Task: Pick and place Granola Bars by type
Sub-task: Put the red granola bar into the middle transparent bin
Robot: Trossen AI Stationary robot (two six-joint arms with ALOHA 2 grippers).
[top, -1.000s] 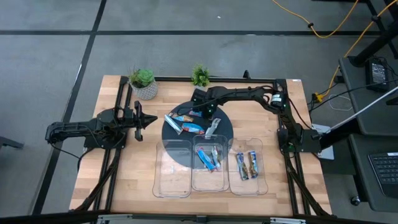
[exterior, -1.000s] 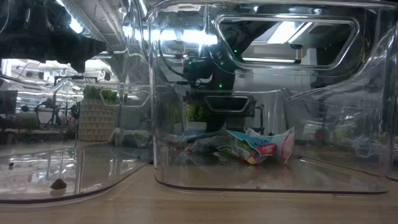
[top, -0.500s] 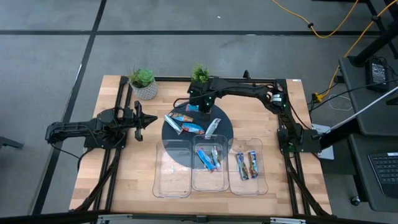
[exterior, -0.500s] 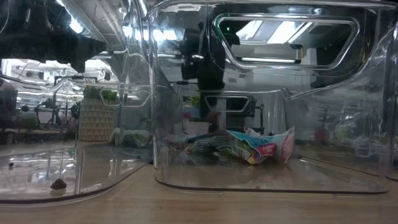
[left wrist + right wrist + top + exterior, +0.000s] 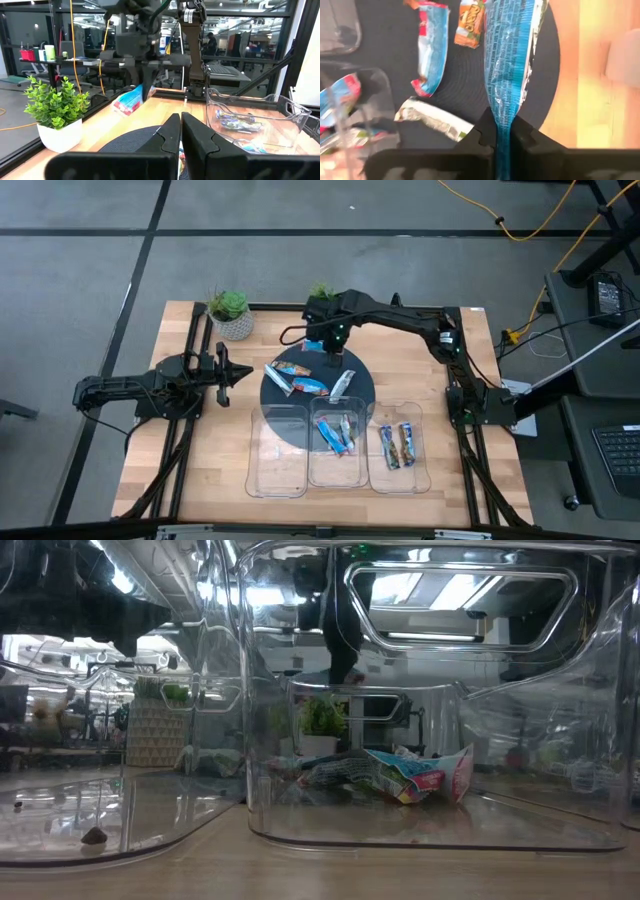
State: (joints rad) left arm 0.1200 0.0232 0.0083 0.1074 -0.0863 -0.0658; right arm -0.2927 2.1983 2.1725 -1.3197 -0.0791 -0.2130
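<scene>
Right gripper (image 5: 327, 342), upper centre of the high view above the far edge of the dark round mat (image 5: 366, 390), is clenched on one end of a blue granola bar (image 5: 512, 55); the right wrist view shows the wrapper pinched at its crimped end between the two fingers (image 5: 480, 142), the rest of the bar hanging free over the mat. Left gripper (image 5: 246, 373), at centre left of the high view beside the mat, is closed and empty; that arm waits.

Other bars: four lie on the mat, a blue one (image 5: 308, 386), an orange-marked one (image 5: 293, 369) and two silvery ones (image 5: 342, 386); more sit in the middle clear tray (image 5: 313, 470) and the right clear tray (image 5: 421, 470) at lower centre; the left clear tray (image 5: 255, 470) appears to hold none.

Handling, as a judgement: the bar looks light and flat, its foil wrapper slick and pliable; an end-seam grip lets it swing and may slip; a hold across the middle of the body would be steadier, though squeezing could crush the contents.

Views compared: the high view alone gives the tray layout; the right wrist view alone proves the grip; the left wrist view shows the held bar (image 5: 131, 99) dangling well clear of the table, with a potted plant (image 5: 54, 112) at lower left; the low view shows chiefly tray walls and wrappers in the middle tray (image 5: 415, 772).
</scene>
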